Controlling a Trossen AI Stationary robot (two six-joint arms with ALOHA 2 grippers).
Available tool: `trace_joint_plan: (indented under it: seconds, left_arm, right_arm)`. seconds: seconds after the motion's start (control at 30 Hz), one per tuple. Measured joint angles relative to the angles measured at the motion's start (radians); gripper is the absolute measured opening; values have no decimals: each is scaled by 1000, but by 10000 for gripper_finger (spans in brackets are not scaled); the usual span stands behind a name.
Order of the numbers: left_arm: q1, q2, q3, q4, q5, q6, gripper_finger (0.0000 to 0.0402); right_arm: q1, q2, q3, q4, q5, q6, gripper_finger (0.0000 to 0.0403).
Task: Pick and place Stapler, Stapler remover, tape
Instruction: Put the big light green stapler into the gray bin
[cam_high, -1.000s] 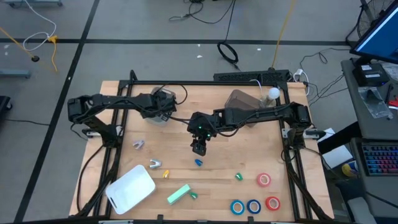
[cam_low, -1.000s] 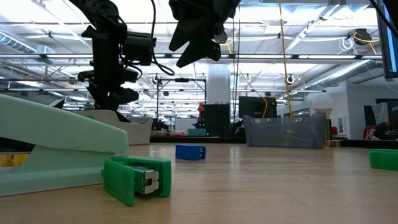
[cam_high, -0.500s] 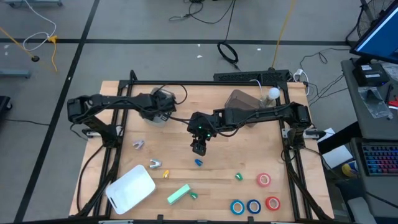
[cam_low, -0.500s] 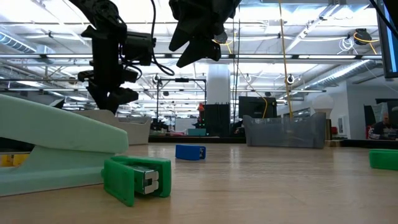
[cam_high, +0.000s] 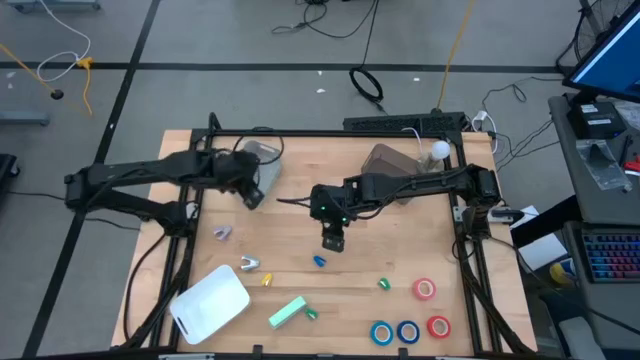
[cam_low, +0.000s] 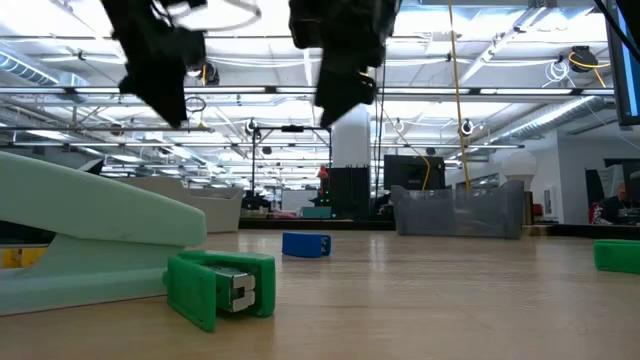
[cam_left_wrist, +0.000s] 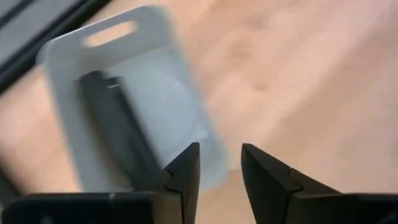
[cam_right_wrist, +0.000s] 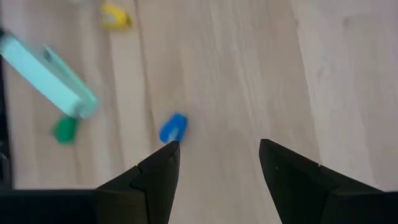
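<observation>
Your right gripper (cam_high: 335, 241) hangs above the bare wooden table (cam_high: 400, 220), fingers spread apart and holding nothing; the small blue staple remover (cam_high: 319, 261) lies on the table just beside and below it, and that remover is the landmark for everything else. Your left gripper (cam_high: 252, 197) waits well away from it toward the back left, fingers (cam_left_wrist: 186, 171) slightly parted and empty.

From the blue remover, the white rectangular plastic tray (cam_high: 209, 303) sits at the front left. The mint-green stapler (cam_high: 287, 311) lies at the front, nearer than the tray. Four flat tape rolls lie well to the right: two red (cam_high: 425, 289) (cam_high: 438, 326) and two blue (cam_high: 381, 332) (cam_high: 407, 331).
</observation>
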Motion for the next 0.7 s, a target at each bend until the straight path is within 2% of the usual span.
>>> trace_joint_plan:
  seconds: [0.17, 0.37, 0.5, 0.7]
  left_arm:
    - [-150, -95, 0, 11, 14, -44, 107]
    - [-362, -112, -1, 27, 1, -114, 106]
    - [-501, -79, -1, 83, -7, -154, 106]
    - [-646, 0, -1, 197, -24, -151, 106]
  right_arm:
    - [2, -22, -2, -75, 52, -129, 212]
    - [-6, -115, -59, -23, 51, -173, 212]
    - [-13, -250, -219, 93, 50, -140, 212]
    - [-12, -537, -553, 408, 48, -40, 212]
